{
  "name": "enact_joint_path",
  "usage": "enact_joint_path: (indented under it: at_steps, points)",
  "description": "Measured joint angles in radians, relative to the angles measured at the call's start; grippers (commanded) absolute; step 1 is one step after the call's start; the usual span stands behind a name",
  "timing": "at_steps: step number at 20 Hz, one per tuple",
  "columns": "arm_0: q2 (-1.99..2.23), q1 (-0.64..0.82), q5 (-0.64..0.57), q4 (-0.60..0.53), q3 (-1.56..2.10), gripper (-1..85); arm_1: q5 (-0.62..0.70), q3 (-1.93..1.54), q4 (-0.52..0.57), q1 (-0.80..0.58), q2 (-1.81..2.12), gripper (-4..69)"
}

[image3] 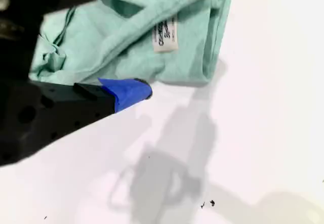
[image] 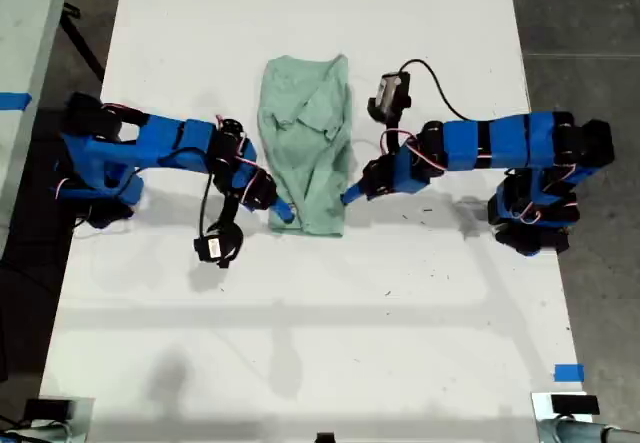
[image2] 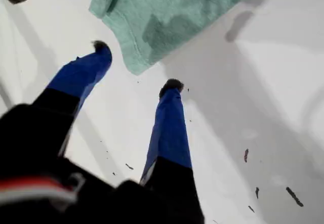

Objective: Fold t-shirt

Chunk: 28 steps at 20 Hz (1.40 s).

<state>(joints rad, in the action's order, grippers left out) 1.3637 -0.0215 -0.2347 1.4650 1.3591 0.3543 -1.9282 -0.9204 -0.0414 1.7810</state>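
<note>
A robotics lab or test bench, not a home. Evidence: a large plain white tabletop [image: 300, 303] with two blue plastic robot arms mounted at opposite edges, exposed servo wiring and a black cable [image: 432, 73] on them. Strips of blue marker tape [image: 568, 372] stuck at the table edges. Bare grey concrete floor [image: 585, 23] around the table. Surface scuffed, with dark specks.

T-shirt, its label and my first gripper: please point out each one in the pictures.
t-shirt [image: 305, 143]: exterior view, middle of the cloth.
label [image3: 165, 34]: second wrist view, middle of the white tag.
my first gripper [image2: 136, 65]: first wrist view, midway between its open fingertips.
</note>
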Motion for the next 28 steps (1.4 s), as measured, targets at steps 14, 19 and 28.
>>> enact_joint_path:
  at_steps: [14,19,28]
  points:
    - [-0.216,0.061,0.055,-0.296,0.146,32.2,-0.035,0.437,-0.04,0.009,-0.6,31.4]
    - [-0.552,0.086,0.069,0.034,-0.342,10.1,-0.101,0.793,-0.249,0.02,-0.831,-1.1]
    - [-0.561,0.057,0.11,0.081,-0.413,0.0,-0.15,0.864,-0.321,0.072,-0.851,-1.0]
